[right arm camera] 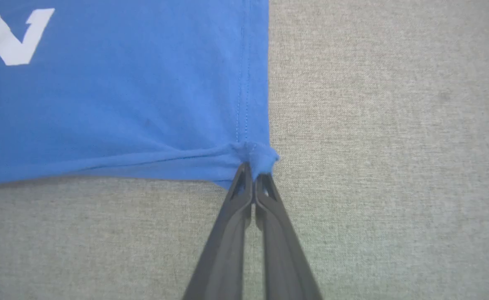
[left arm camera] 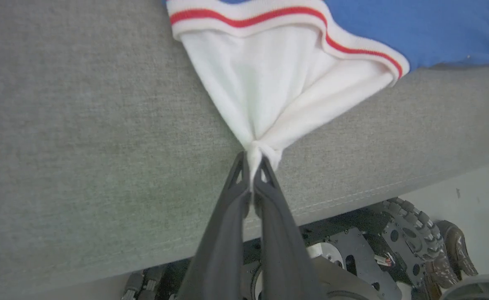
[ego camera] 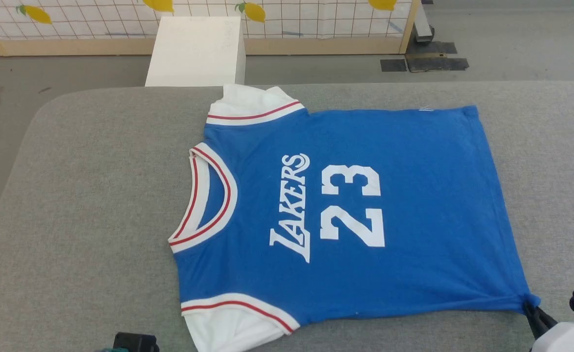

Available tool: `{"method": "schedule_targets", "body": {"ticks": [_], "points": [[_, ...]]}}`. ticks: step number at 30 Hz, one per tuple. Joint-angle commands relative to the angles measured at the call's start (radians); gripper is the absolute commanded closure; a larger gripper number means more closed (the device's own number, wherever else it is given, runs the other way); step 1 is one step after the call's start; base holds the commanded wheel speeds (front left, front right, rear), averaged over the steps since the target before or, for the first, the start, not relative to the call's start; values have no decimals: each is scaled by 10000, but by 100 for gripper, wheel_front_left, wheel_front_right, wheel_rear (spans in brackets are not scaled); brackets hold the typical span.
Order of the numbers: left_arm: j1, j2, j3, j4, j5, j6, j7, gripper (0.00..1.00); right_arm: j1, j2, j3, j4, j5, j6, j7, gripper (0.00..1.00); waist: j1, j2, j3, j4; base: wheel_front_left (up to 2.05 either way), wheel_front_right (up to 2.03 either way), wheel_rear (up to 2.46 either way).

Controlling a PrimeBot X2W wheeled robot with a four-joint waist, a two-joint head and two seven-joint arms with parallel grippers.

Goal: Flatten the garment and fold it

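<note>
Head view: garment [ego camera: 345, 210] flat on bench [ego camera: 86, 195] | left jaws pinch sleeve tip [left arm camera: 264, 146], right jaws pinch hem corner [right arm camera: 258, 156] | raise both evenly, keeping near edge taut.

It looked like a robot test room: a big grey padded table [ego camera: 96, 195], a grey floor [ego camera: 512, 49] with black tape [ego camera: 436, 63], and a wood-framed lemon-print screen [ego camera: 96, 19].
</note>
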Motion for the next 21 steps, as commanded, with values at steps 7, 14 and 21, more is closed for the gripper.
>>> {"method": "schedule_targets", "body": {"ticks": [7,14,21], "points": [[-1071,-696,-319,314,2031,-395,-2986,100,176,456,267,-426,-125,-19,-1852,100,1,50,106,27,0,0,0],[-2490,-1184,-441,649,3085,-482,-4558,100,-146,380,679,-660,-76,-19,-2710,100,1,50,233,-53,0,0,0],[-4237,-1176,-330,1045,3096,-930,-4313,100,-1024,78,917,-988,52,-19,-2167,100,1,50,640,-190,0,0,0]]}}
